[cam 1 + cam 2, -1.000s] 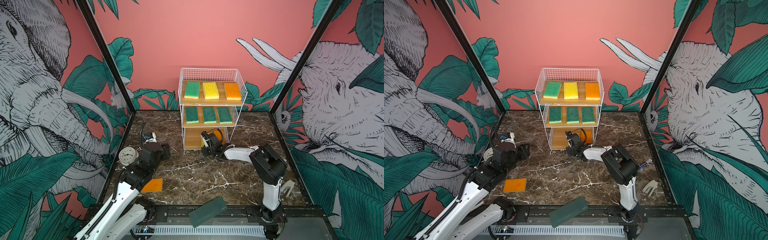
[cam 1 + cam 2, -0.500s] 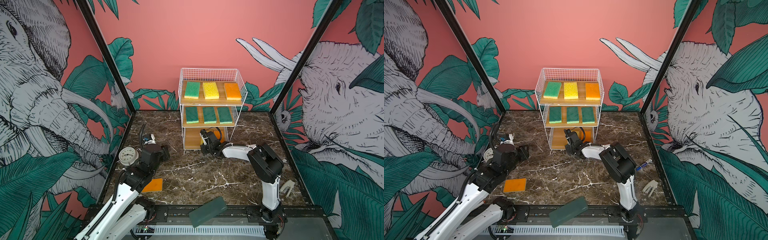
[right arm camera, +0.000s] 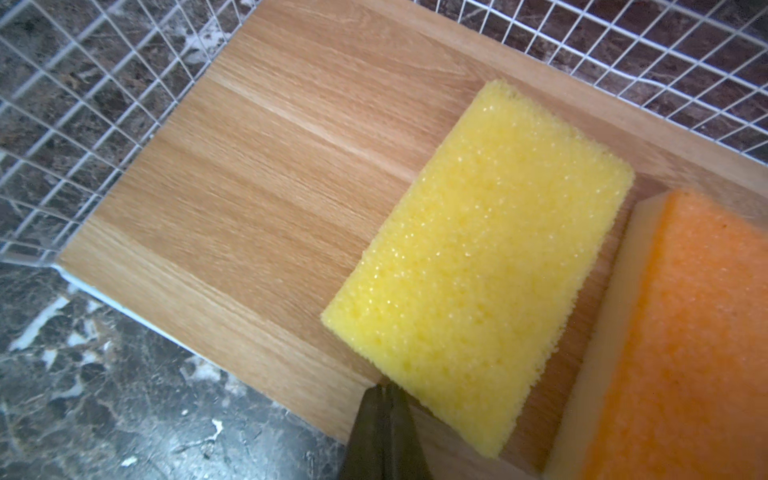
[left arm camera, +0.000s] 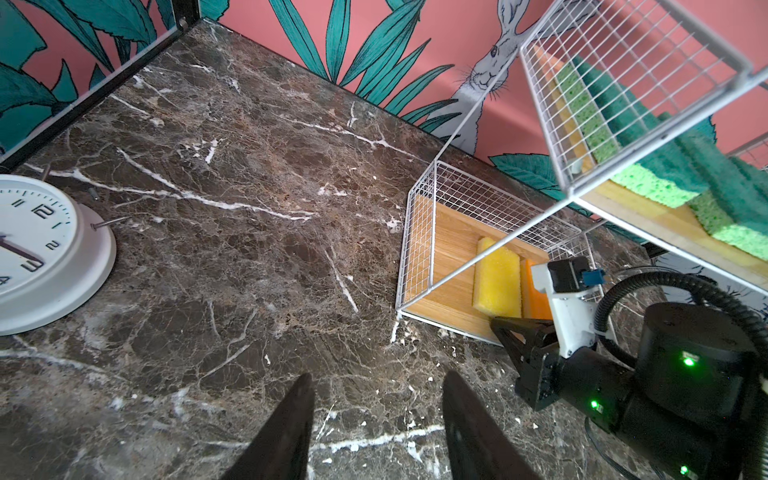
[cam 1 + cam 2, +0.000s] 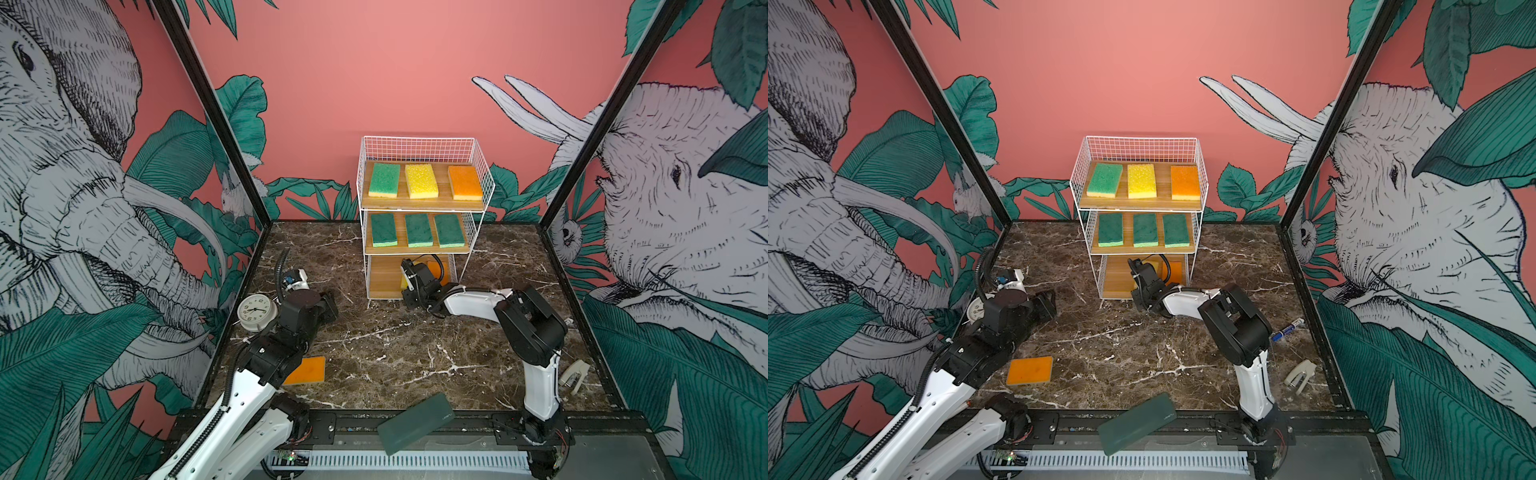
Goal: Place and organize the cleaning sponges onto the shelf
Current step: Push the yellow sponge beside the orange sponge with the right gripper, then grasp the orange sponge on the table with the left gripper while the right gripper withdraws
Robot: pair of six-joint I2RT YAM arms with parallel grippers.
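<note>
Right end effector (image 3: 384,392), closed, touches yellow sponge (image 3: 478,266) beside orange sponge (image 3: 685,332).

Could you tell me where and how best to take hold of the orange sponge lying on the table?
Grip the orange sponge across its narrower width, jaws on its two long edges, coming straight down from above. It lies flat on the table, broad face up, so only its edges offer a hold. The open left gripper is probably nearest.
</note>
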